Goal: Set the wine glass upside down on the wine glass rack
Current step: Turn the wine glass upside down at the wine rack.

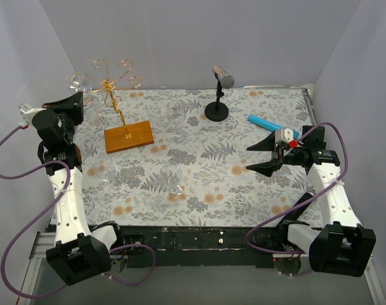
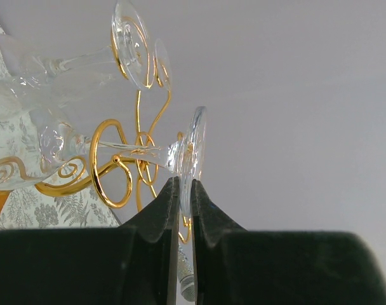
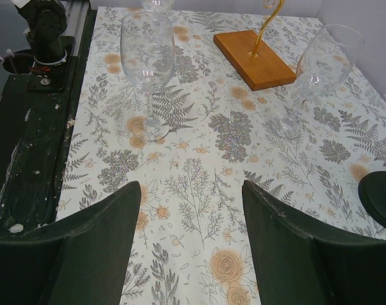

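The wine glass rack (image 1: 115,82) is gold wire with curled arms on an orange-brown wooden base (image 1: 128,136), at the back left. My left gripper (image 1: 77,100) is up at the rack's left arms, shut on the foot of a clear wine glass (image 1: 79,82). In the left wrist view the gripper (image 2: 185,187) pinches the glass foot (image 2: 193,149) edge-on. The stem (image 2: 126,149) runs left across a gold curl (image 2: 104,165), and the bowl lies beyond it. A second glass (image 2: 133,44) hangs on another arm. My right gripper (image 1: 261,157) is open and empty, well above the table.
Three upright wine glasses (image 3: 147,47) (image 3: 326,60) stand on the floral cloth between the arms. A black microphone stand (image 1: 217,109) is at the back centre and a blue tube (image 1: 269,123) lies at the back right. White walls enclose the table.
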Controlling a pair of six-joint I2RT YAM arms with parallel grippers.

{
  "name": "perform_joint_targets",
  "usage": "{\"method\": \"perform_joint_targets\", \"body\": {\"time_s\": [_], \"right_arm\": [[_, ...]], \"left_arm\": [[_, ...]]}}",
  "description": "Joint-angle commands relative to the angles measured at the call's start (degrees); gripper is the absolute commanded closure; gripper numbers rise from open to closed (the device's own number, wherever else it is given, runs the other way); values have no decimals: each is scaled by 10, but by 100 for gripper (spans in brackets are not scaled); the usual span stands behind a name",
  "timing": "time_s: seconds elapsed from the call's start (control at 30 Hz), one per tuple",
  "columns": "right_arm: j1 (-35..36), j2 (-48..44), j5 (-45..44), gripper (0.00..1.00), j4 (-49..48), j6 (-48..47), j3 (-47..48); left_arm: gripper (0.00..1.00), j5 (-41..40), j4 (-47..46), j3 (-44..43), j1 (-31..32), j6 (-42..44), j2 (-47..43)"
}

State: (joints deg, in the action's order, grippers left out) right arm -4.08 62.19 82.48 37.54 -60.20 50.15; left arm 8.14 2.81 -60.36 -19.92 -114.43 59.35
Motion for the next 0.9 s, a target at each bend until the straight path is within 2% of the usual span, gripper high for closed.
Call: {"method": "perform_joint_targets", "body": {"time_s": [0.0,0.87], "right_arm": [[-1,-1,10,27,5,-7,22],[-2,3,7,27,5,-7,22]], "left_arm": [[100,5,-45,6,-6,-199,-27],[100,35,-70,86,-6,-236,-71]]}}
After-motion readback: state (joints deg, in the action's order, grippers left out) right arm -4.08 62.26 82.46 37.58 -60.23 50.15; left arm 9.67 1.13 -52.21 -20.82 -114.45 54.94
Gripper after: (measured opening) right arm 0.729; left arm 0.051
